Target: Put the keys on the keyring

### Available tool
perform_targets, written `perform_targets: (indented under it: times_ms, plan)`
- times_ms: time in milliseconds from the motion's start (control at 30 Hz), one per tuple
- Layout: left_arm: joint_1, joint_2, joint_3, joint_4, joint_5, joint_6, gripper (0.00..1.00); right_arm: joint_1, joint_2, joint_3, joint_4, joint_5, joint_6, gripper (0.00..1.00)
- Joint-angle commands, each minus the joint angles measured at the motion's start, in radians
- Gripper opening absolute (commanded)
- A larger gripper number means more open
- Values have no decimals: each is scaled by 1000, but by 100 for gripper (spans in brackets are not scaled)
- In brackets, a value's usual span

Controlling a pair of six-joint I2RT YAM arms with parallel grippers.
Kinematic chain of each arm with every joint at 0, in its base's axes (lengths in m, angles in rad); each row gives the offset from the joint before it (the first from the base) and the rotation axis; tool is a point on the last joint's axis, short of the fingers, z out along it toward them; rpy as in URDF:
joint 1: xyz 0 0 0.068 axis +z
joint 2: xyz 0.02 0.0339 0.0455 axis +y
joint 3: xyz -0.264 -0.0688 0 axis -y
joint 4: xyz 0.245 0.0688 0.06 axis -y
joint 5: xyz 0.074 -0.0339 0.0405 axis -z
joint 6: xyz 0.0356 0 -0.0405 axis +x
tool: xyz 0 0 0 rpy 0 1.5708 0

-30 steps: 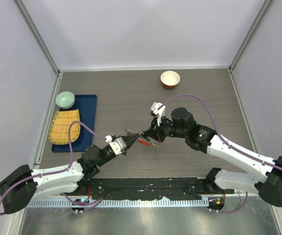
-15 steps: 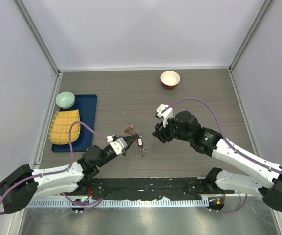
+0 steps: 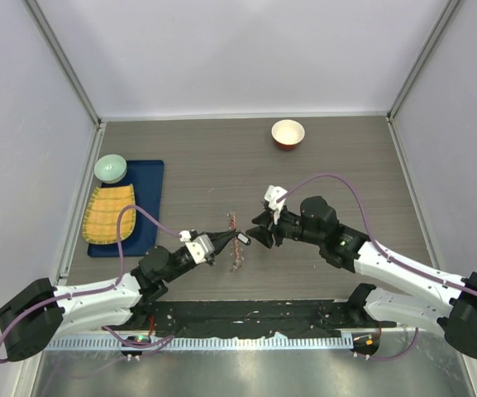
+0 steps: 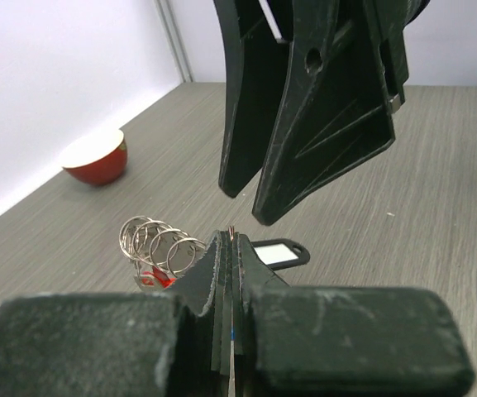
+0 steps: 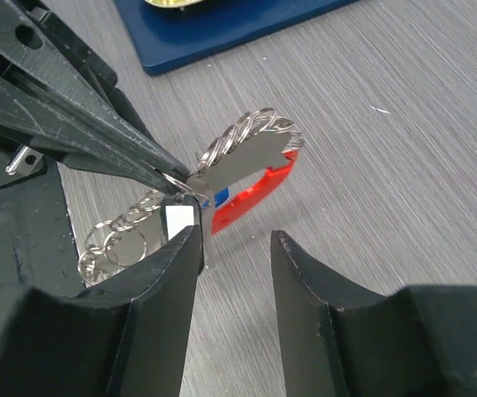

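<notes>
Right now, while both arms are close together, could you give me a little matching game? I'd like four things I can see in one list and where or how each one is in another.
Things:
1. left gripper
2. right gripper
3. red bowl
4. green bowl

Place or state:
A. standing on the blue tray
B. open, fingers apart, right beside the keyring
C. standing alone at the far back, away from both arms
D. shut, pinching the keyring and holding it up

Pairs: 1-D, 2-B, 3-C, 4-A
</notes>
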Motion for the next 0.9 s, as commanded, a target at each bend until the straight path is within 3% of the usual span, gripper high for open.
perform_targets:
  times_ms: [0,700,867]
  plan:
    - [3,-26,9,110,67,-18,0,-2,-6,-9,154,-99,-73,45]
    - [3,-71,25,85,174,-36,0,-6,29,15,94,-269,-218,44]
    - [4,-69,28,67,196,-43,0,-6,24,22,100,-305,-237,39]
